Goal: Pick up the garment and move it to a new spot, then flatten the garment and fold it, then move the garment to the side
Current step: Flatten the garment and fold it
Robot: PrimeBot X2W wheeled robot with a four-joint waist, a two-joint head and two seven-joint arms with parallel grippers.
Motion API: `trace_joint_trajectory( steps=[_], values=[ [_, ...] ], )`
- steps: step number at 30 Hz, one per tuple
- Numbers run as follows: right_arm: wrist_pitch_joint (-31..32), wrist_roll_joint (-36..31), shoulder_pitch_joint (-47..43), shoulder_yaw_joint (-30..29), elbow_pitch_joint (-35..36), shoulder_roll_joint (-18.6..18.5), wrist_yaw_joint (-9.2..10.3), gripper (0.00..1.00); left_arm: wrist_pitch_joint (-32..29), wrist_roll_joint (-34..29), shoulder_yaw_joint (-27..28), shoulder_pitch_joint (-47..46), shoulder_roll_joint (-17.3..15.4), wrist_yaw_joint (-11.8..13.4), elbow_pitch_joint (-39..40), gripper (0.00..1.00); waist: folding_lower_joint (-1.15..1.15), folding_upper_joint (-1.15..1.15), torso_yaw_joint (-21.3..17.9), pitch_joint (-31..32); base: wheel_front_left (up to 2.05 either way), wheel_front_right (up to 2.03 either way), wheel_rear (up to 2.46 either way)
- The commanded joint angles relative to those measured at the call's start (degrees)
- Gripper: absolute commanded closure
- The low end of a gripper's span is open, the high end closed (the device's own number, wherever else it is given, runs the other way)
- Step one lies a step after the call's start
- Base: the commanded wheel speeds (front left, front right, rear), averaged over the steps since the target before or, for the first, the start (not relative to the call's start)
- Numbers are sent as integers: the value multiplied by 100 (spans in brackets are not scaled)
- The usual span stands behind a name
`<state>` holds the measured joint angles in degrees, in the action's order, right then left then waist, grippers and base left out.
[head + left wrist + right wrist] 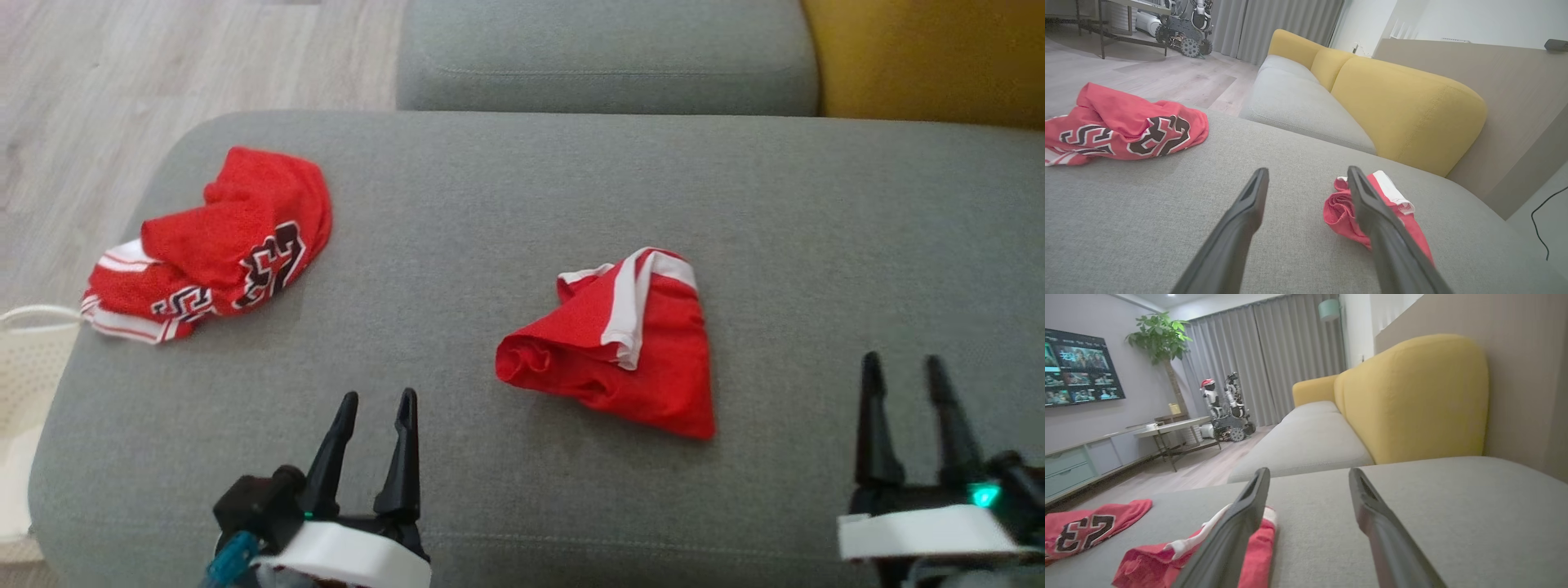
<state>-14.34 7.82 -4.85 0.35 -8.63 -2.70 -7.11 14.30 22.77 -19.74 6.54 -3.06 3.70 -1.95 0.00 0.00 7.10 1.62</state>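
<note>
Lying bunched near the middle of the grey cushion point(522, 180), the red garment point(645, 367) is seen with a white band folded across its top and a rolled edge at its left end. It is touched by neither gripper. The left gripper point(380, 396) is held low by the cushion's near edge, to the left of the garment and apart from it, its two dark fingers spread with nothing between them. The right gripper point(903, 359) is held to the right of the garment, also apart from it, its fingers likewise spread and empty. A numbered jersey point(237, 237), also red, is heaped near the cushion's left edge, well apart from the garment. Beyond the cushion a grey sofa seat point(604, 57) is seen, with a yellow backrest point(931, 57) beside it. In the right wrist view a wheeled robot point(1224, 412) is seen before grey curtains point(1265, 359).
</note>
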Motion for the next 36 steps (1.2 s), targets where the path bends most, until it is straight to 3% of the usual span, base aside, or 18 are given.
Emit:
trace_joint_trajectory(
  steps=[1,7,12,20,30,36],
  values=[
    [-52,8,182,223,131,-19,-37,100,70,-36,147,-233,18,-26,170,0,0,0,78,-39,0,0,0],
    [-9,-54,440,733,-273,-18,-37,100,70,-58,22,-311,18,-105,51,0,0,0,452,-323,0,0,0],
    [303,-197,976,1093,-1089,-18,-37,100,70,-52,-49,-437,18,-178,-33,0,0,0,830,-600,0,0,0],
    [550,-320,1766,1039,-2407,-18,-37,100,70,15,-89,-616,18,-185,-68,0,0,0,1293,-885,0,0,0],
    [229,-490,2047,600,-3112,-18,-37,100,70,68,-113,-625,18,-156,-93,0,0,0,1363,-926,0,0,0],
    [201,-498,2168,764,-3364,-18,-37,100,70,88,-185,-688,18,-164,-122,0,0,0,1333,-986,0,0,0]
  ],
)
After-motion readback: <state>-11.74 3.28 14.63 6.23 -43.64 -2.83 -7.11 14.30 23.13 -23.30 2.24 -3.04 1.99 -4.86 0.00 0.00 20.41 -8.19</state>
